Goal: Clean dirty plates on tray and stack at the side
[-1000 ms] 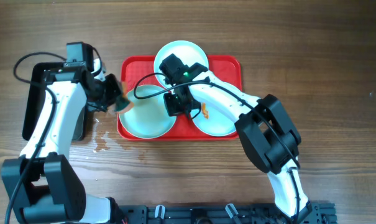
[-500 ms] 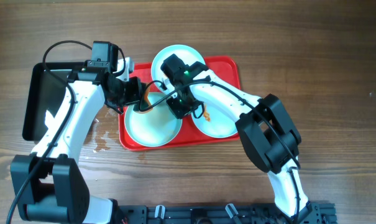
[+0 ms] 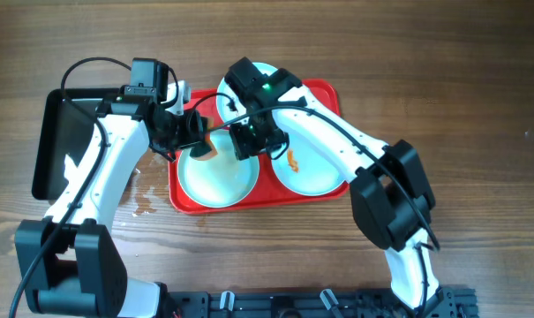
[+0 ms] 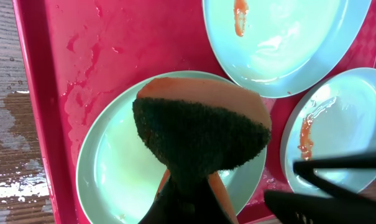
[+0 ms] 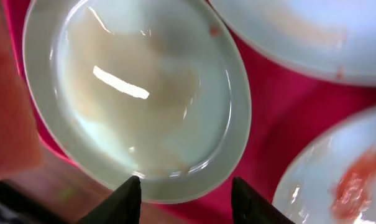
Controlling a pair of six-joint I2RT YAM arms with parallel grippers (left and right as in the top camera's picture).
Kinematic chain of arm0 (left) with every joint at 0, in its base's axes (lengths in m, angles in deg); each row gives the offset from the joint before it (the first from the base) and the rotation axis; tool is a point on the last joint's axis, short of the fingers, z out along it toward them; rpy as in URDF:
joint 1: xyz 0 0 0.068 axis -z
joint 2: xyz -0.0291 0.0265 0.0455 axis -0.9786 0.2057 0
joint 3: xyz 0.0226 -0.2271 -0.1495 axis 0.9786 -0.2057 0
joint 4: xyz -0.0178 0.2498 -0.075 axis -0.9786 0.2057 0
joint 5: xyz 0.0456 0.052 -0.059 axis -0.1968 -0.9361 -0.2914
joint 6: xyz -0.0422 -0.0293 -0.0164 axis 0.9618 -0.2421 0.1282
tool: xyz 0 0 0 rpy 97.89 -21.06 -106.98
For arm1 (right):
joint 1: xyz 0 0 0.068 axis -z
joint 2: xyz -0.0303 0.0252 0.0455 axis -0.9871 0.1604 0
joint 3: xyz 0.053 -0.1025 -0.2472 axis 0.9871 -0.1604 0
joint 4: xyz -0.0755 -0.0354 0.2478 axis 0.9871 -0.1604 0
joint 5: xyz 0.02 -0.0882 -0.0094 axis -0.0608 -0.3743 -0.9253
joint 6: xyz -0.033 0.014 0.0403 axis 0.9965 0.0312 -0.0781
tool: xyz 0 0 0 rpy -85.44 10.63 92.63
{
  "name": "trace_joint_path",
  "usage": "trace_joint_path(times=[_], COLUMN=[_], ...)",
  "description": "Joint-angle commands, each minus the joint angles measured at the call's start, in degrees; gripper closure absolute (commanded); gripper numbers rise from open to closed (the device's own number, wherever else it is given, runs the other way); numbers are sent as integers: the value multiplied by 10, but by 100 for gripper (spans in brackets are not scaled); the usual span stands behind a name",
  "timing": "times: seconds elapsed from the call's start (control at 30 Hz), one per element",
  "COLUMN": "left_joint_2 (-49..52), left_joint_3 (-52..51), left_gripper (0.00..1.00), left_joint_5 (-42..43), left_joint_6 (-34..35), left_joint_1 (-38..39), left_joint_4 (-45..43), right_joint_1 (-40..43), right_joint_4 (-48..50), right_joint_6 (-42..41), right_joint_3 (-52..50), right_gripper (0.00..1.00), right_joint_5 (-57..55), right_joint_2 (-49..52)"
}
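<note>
The red tray [image 3: 333, 97] holds three pale plates. The front-left plate [image 3: 215, 181] looks wet and free of sauce; it also shows in the left wrist view [image 4: 110, 168] and the right wrist view [image 5: 144, 93]. The right plate [image 3: 312, 172] has an orange-red smear, as does the far plate [image 4: 287, 43], which is mostly hidden under the right arm in the overhead view. My left gripper [image 3: 194, 137] is shut on a green-and-orange sponge [image 4: 200, 140] held over the front-left plate's far edge. My right gripper [image 3: 253, 141] is open and empty [image 5: 191, 190], just above that plate's rim.
A black rectangular pan [image 3: 59, 141] lies left of the tray, under the left arm. Water is spilled on the wooden table [image 3: 143, 201] by the tray's front-left corner. The tray floor [image 4: 82, 56] is wet and pink-stained.
My left gripper carried the sponge rightward from the tray's left edge to over the front-left plate. The right wrist has since shifted and turned a little above the tray.
</note>
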Motion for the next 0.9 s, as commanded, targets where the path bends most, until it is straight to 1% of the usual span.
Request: trace_joint_path(times=[0.0, 0.03, 0.1, 0.23, 0.27, 0.6, 0.63, 0.67, 0.73, 0.77, 0.87], left_joint_2=[-3, -3, -3, -3, -3, -3, -3, -3, -3, -3, -3], left_joint_3=[7, 7, 7, 7, 7, 7, 7, 7, 7, 7, 7], left_gripper=[96, 96, 96, 96, 96, 96, 96, 96, 96, 96, 96], left_joint_5=[-54, -80, -105, -106, -106, -106, -106, -106, -106, -106, -106], left_joint_6=[37, 52, 66, 77, 76, 76, 76, 76, 76, 76, 76], left_joint_1=[1, 0, -3, -20, -24, -36, -36, -36, -36, -36, -36], left_joint_4=[-1, 0, 2, 3, 3, 5, 5, 7, 9, 10, 12], right_joint_1=[-2, -4, -10, -30, -34, -75, -78, -89, -96, -100, -103], right_joint_4=[-33, -35, -36, -16, -7, 43, 44, 46, 50, 57, 86], right_joint_6=[-185, -218, -274, -402, -423, -543, -556, -595, -619, -625, -625], right_joint_3=[-8, -18, -36, -78, -87, -102, -103, -108, -114, -118, -127], right_gripper=[43, 41, 36, 36, 36, 40, 42, 48, 48, 46, 45], right_joint_5=[22, 22, 22, 24, 24, 41, 41, 41, 41, 41, 41], right_joint_2=[-10, -10, -10, -10, -10, -10, -10, -10, -10, -10, -10])
